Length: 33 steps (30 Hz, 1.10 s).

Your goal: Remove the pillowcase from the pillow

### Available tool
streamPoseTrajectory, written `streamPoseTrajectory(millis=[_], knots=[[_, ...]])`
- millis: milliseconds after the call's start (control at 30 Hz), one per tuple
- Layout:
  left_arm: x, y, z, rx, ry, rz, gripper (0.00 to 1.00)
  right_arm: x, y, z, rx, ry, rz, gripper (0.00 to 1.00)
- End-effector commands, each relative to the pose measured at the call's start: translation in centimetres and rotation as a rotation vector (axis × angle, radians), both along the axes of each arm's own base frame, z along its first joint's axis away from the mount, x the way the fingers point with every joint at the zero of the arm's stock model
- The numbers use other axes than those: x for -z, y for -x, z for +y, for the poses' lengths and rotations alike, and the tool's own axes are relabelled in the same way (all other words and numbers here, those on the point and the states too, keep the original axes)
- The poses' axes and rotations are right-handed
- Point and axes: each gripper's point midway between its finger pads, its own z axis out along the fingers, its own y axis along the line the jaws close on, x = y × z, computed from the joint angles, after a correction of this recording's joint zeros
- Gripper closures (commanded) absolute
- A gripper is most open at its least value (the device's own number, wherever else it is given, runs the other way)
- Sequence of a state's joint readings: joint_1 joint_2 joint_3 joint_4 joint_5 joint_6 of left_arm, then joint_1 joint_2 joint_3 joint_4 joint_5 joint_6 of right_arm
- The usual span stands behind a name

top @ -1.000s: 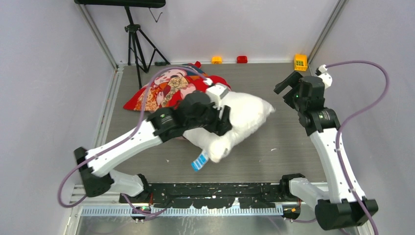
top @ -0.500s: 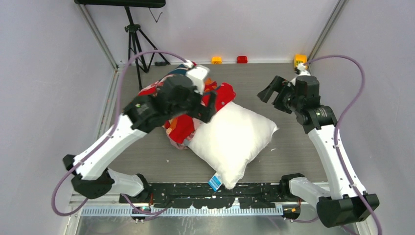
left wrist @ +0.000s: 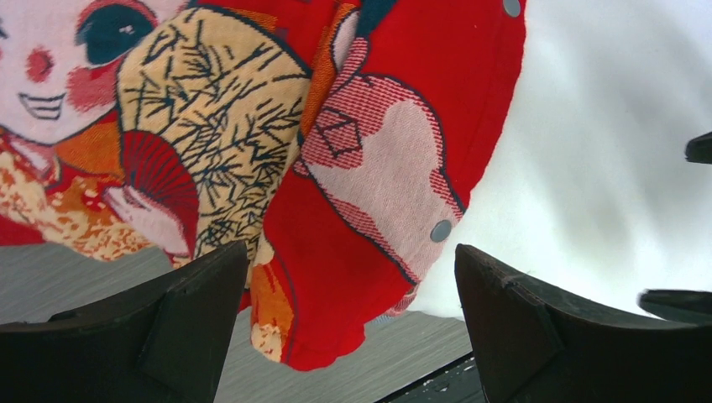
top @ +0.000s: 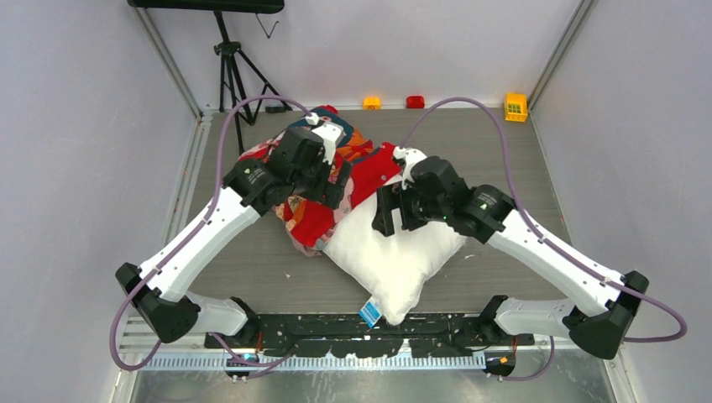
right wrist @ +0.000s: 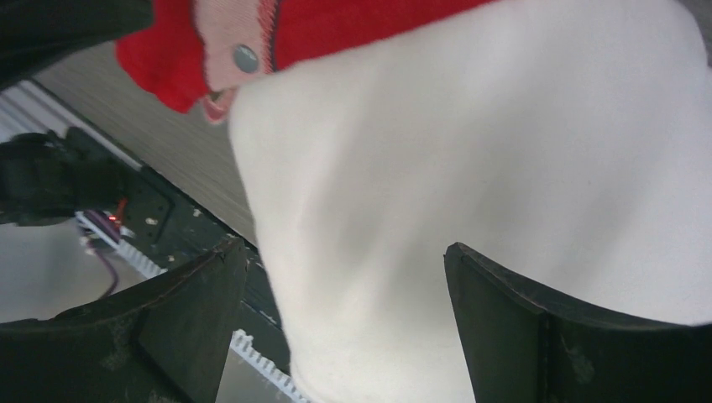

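Note:
The white pillow (top: 395, 252) lies slantwise at the table's middle, with its blue tag (top: 368, 312) at the front rail. The red printed pillowcase (top: 312, 220) is bunched over the pillow's far left end, its snap-button edge lying on the white. My left gripper (top: 333, 183) hovers over the pillowcase, open and empty. In the left wrist view (left wrist: 353, 336) the pillowcase (left wrist: 336, 252) hangs beyond the jaws, with the pillow (left wrist: 604, 151) to the right. My right gripper (top: 388, 211) is open over the pillow's far part. In its wrist view (right wrist: 344, 327) the jaws straddle the pillow (right wrist: 470, 168) below the pillowcase edge (right wrist: 294, 34).
A black tripod (top: 235, 75) stands at the back left. Small orange (top: 371, 102), red (top: 415, 102) and yellow (top: 515, 106) blocks sit along the back wall. The black mounting rail (top: 437, 326) runs along the front edge.
The pillow moved toward the front rail. My right arm swung from the back right to over the pillow. My left gripper drew back over the bunched pillowcase.

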State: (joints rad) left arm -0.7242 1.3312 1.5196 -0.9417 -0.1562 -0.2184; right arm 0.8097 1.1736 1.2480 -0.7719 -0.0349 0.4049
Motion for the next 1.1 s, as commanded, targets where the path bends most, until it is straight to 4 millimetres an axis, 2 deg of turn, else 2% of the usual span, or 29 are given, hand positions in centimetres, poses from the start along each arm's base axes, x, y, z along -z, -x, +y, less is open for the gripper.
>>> streamPoseTrajectory(millis=[0, 133, 300, 367, 467, 567, 600, 667, 733, 767, 933, 1067], knots=[[-0.4, -1.3, -2.2, 0.08, 0.037, -0.064, 0.04, 2.9, -1.1, -1.5, 0.09, 0.147, -0.044, 0.08], [1.7, -2.2, -3.5, 0.097, -0.015, -0.044, 0.03, 5.7, -1.6, -3.2, 0.178, 0.306, -0.066, 0.07], [5.1, -2.7, -4.4, 0.089, -0.06, -0.003, 0.03, 8.4, -1.8, -3.0, 0.253, 0.26, -0.055, 0.08], [6.8, -3.0, -4.5, 0.084, -0.071, 0.014, 0.02, 9.3, -1.8, -3.1, 0.284, 0.235, -0.052, 0.13], [9.8, -3.8, -3.0, -0.012, -0.066, 0.06, 0.03, 10.5, -1.8, -4.1, 0.344, 0.223, -0.062, 0.31], [12.4, -4.4, -0.7, -0.124, -0.065, 0.1, 0.07, 10.8, -1.9, -5.0, 0.394, 0.206, -0.082, 0.67], [12.9, -5.0, 0.8, -0.201, -0.081, 0.097, 0.12, 10.7, -2.1, -5.7, 0.433, 0.211, -0.095, 0.81], [13.6, -6.0, 4.4, -0.397, -0.065, 0.102, 0.34, 10.3, -2.4, -7.4, 0.521, 0.225, -0.129, 0.97], [14.3, -6.6, 7.0, -0.531, 0.029, 0.124, 0.52, 9.2, -2.7, -9.5, 0.615, 0.225, -0.177, 1.0], [14.5, -6.9, 8.1, -0.582, 0.089, 0.131, 0.55, 8.7, -2.8, -10.5, 0.656, 0.216, -0.197, 1.0], [14.6, -7.0, 13.7, -0.801, 0.209, 0.106, 0.64, 6.5, -3.1, -15.8, 0.839, 0.134, -0.247, 1.0], [12.5, -6.2, 17.0, -0.906, 0.247, 0.015, 0.65, 4.9, -3.2, -19.4, 0.934, 0.108, -0.26, 1.0]])
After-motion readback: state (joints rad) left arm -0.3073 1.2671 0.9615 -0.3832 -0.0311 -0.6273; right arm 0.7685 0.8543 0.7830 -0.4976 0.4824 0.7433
